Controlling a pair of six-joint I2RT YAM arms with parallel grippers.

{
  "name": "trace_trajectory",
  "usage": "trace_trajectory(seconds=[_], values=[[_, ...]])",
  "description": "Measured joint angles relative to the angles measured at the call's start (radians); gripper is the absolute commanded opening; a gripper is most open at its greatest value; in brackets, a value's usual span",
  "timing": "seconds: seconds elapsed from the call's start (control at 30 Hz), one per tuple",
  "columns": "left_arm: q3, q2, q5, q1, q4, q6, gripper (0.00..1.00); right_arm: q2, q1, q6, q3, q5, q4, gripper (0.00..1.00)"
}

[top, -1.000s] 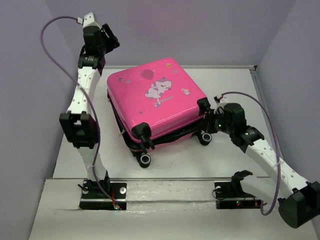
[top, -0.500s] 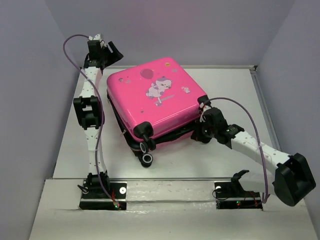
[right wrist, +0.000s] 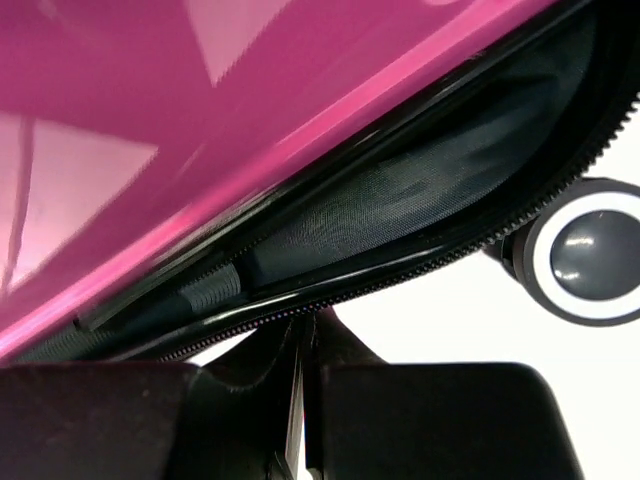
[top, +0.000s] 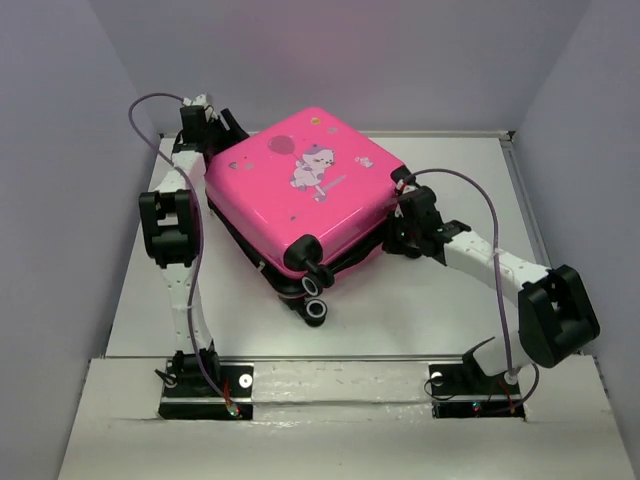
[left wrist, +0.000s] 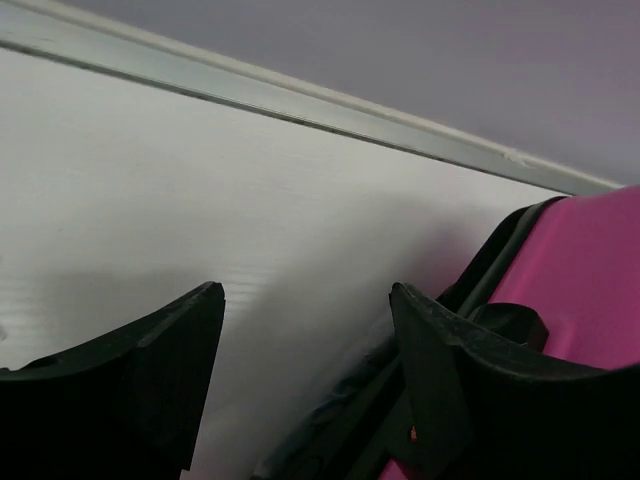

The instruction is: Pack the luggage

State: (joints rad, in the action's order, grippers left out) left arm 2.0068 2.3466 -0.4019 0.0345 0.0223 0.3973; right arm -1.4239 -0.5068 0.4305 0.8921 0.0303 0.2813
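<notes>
The luggage (top: 290,200), a hot-pink hard-shell suitcase with a cartoon animal print, lies flat on the table. Its lid sits slightly ajar over the lower shell. My left gripper (top: 222,128) is at the case's back left corner, open, with table and the case's dark edge between its fingers (left wrist: 150,370). In the left wrist view the pink shell (left wrist: 590,280) lies just beyond the right finger. My right gripper (top: 395,222) is at the case's right edge. Its jaws are shut, and their tips (right wrist: 310,330) touch the underside of the zipper rim (right wrist: 400,275). Above the rim show the dark lining (right wrist: 400,190) and the pink lid (right wrist: 200,120).
Black wheels (top: 316,312) stick out at the case's near corner, and one wheel (right wrist: 585,250) is close to my right gripper. Purple walls enclose the white table (top: 450,310) at the back and sides. A raised strip (left wrist: 300,95) runs along the table's far edge.
My left arm has dropped down to the case's back left corner. My right arm has pushed in under the right edge. The case has shifted and turned, and its wheels have moved right.
</notes>
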Motion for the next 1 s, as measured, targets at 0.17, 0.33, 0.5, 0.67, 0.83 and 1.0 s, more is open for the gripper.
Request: trace_trajectory(seconds=[0.17, 0.33, 0.5, 0.67, 0.83, 1.0], values=[[-0.338, -0.217, 0.151, 0.041, -0.108, 0.021, 0.79, -0.102, 0.063, -0.047, 0.106, 0.058, 0.023, 0.07], [-0.604, -0.436, 0.259, 0.082, -0.127, 0.033, 0.79, -0.227, 0.131, -0.069, 0.243, 0.112, 0.047, 0.07], [-0.852, -0.748, 0.281, 0.080, -0.151, 0.068, 0.79, -0.425, 0.174, -0.076, 0.477, 0.150, 0.061, 0.14], [-1.117, -1.068, 0.299, 0.048, -0.181, 0.057, 0.81, -0.685, 0.181, -0.071, 0.872, 0.200, 0.144, 0.66], [-1.202, -1.314, 0.343, 0.055, -0.008, 0.040, 0.93, -0.849, 0.197, -0.047, 1.169, 0.269, 0.185, 0.95], [-0.967, -1.317, 0.351, 0.014, 0.151, 0.008, 0.94, -0.745, 0.195, -0.041, 1.186, 0.303, 0.202, 0.94]])
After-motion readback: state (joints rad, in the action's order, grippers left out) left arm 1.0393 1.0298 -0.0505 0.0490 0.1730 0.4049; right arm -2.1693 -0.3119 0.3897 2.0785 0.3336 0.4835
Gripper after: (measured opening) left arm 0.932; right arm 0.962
